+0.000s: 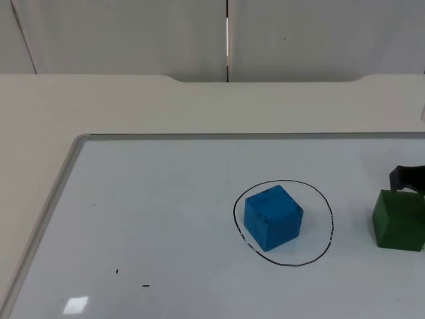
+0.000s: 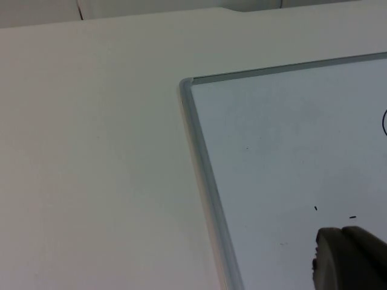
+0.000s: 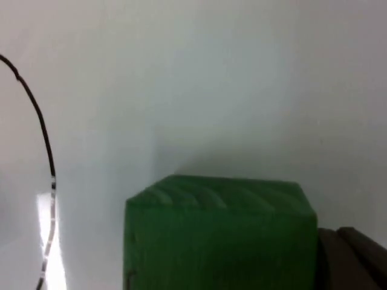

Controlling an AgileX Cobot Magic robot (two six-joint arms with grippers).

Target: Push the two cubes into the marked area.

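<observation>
Top view: whiteboard [image 1: 166, 219] lies flat on the white table [image 1: 133, 106], its metal frame running along the far and left edges. A hand-drawn black circle [image 1: 329, 226] marks the target area, right of the board's centre. Blue cube [image 1: 273, 217] sits inside the circle, on its left half, turned so one corner faces the near side. Green cube [image 1: 400, 220] rests on the board outside the circle, to the right, a clear gap between cube and line. Right gripper [image 1: 406, 177] shows as a black tip at the right edge, just beyond the green cube's far side; contact cannot be judged, and its jaws are together.

Right wrist view: green cube [image 3: 221, 232] close up, the circle's line [image 3: 42, 142] curving past beside it.

Left wrist view: left gripper [image 2: 347, 260] hangs over the whiteboard [image 2: 290, 151] near its far-left corner, well apart from both cubes; jaws shut.
</observation>
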